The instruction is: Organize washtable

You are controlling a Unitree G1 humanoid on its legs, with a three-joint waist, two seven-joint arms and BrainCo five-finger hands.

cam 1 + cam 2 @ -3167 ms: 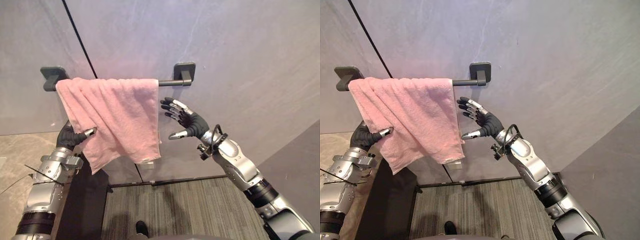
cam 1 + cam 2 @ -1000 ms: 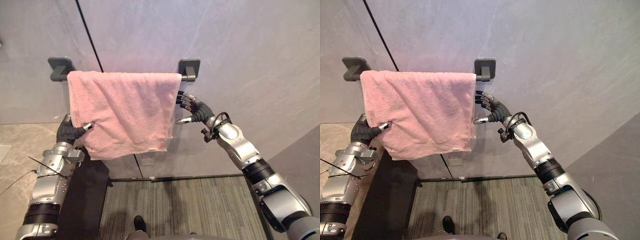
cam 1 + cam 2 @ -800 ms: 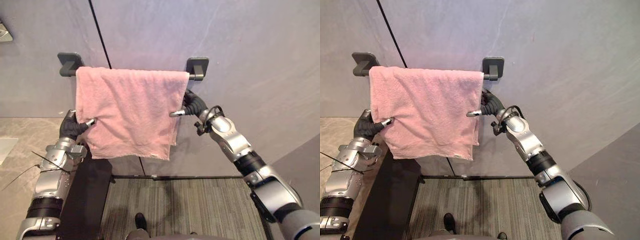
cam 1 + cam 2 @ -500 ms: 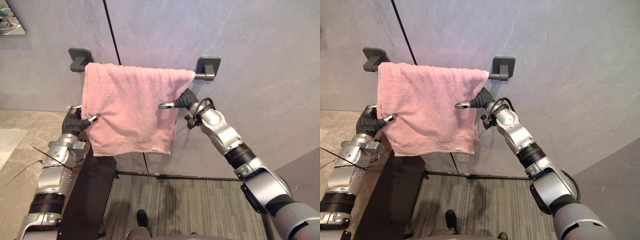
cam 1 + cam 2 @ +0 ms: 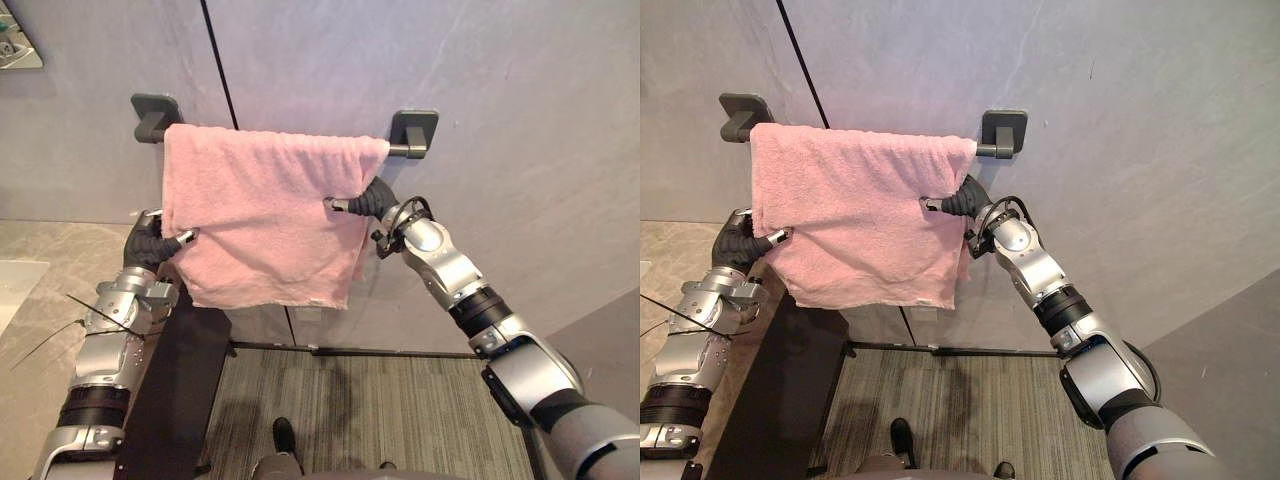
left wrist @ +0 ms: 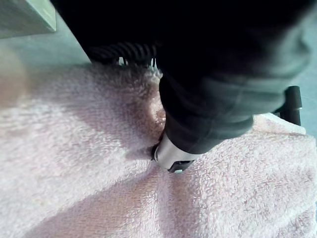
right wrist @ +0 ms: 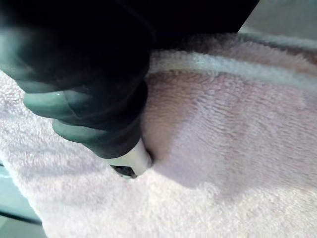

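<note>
A pink towel (image 5: 262, 215) hangs spread over a dark wall rail (image 5: 398, 151) between two dark brackets. My left hand (image 5: 152, 243) grips the towel's left edge about halfway down, thumb pressed into the cloth (image 6: 173, 161). My right hand (image 5: 368, 202) pinches the towel's right edge just below the rail, its thumb (image 7: 130, 161) dug into the pile and its fingers hidden behind the cloth. The towel's lower hem (image 5: 875, 293) hangs nearly level.
The rail is fixed to a grey stone-look wall (image 5: 500, 110) with a dark vertical seam. A dark cabinet side (image 5: 175, 400) stands under my left arm, beside a beige counter (image 5: 35, 290). Striped grey carpet (image 5: 380, 400) lies below. A person's shoe (image 5: 283, 437) shows at the bottom.
My right hand has gone from fingers spread beside the towel's right edge to curled, pinching that edge under the rail. My left hand keeps its grip. The camera has shifted.
</note>
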